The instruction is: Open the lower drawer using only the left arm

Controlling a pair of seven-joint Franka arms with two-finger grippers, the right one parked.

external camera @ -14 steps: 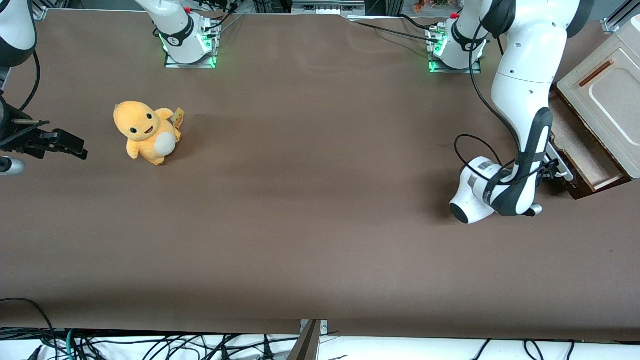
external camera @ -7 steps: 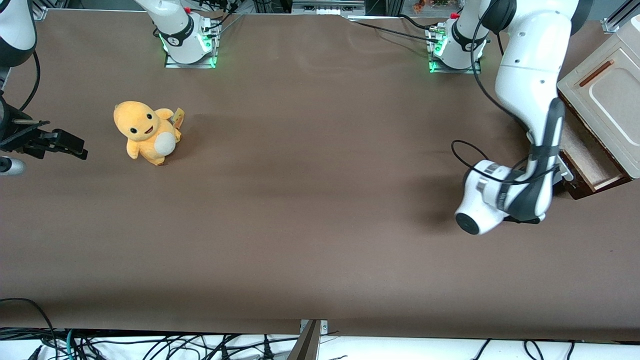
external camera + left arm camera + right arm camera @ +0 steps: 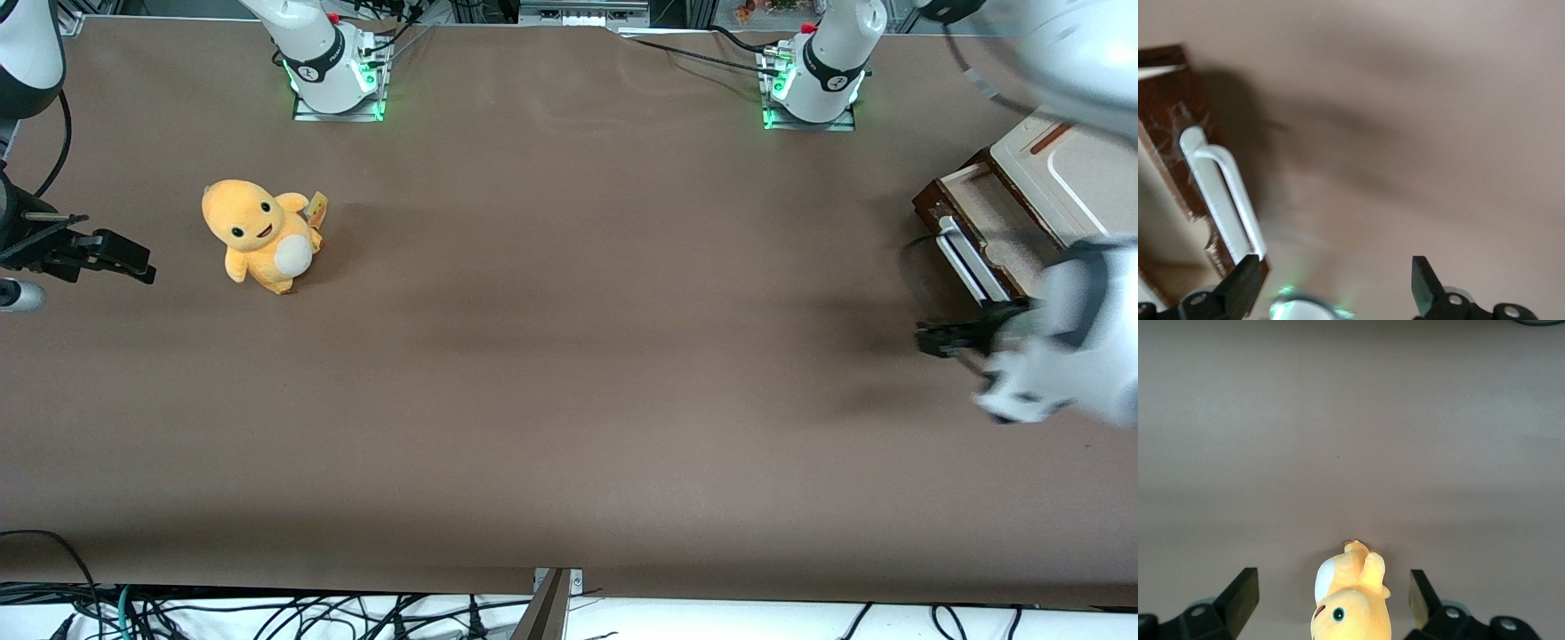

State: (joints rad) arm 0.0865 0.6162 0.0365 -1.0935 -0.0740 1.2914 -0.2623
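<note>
the left arm has swung clear — its gripper, wide open and empty, hangs just off the lower drawer, now uncovered at right.

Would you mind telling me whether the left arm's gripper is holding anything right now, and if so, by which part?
Nothing is held. The gripper is open and clear of the lower drawer, whose white bar handle lies beside one finger, ungrasped.

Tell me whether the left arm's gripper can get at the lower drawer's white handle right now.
Probably yes. The gripper is open beside the lower drawer, nearer the front camera, and nothing lies between it and the white handle.
</note>
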